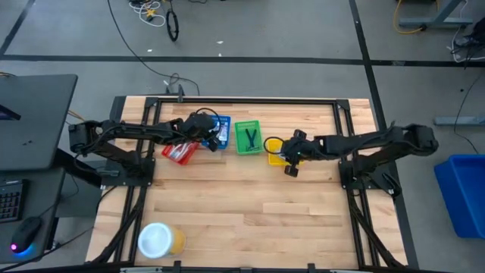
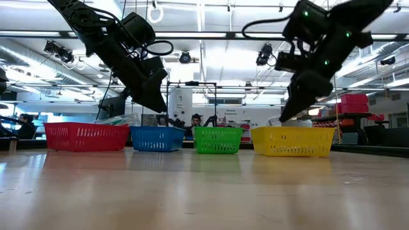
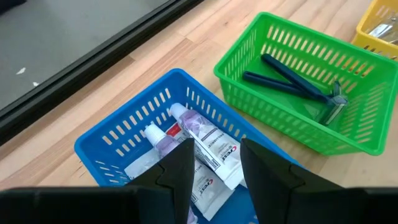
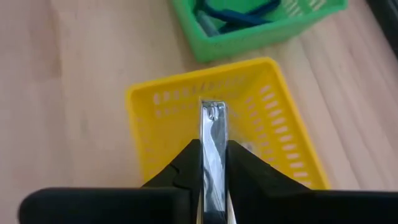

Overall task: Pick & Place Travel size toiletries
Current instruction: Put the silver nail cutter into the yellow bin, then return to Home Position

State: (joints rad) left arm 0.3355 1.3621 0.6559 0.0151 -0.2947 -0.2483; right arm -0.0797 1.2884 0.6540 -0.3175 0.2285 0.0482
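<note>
Four small bins stand in a row at the table's far side: red (image 1: 179, 150), blue (image 1: 221, 130), green (image 1: 248, 137) and yellow (image 1: 276, 148). White toothpaste tubes (image 3: 205, 134) lie in the blue bin (image 3: 124, 134), and dark blue razors (image 3: 292, 81) lie in the green one. My left gripper (image 3: 214, 152) hangs open above the blue bin, with only the lying tubes showing through its gap. My right gripper (image 4: 214, 149) is above the yellow bin (image 4: 161, 106), shut on a silvery nail clipper (image 4: 213, 124). My right gripper pinches the nail clipper between its two fingers, on its rear part (image 4: 214, 158). The fingers slant down from the table's right side and lie along the clipper. Its front end (image 4: 213, 112) sticks out past the fingertips, clear above the yellow bin.
A big yellow jar with a white lid (image 1: 159, 240) stands near the table's near left corner. Bare wood lies between the bins and the near edge. A black frame (image 1: 242, 100) runs along the far edge behind the bins.
</note>
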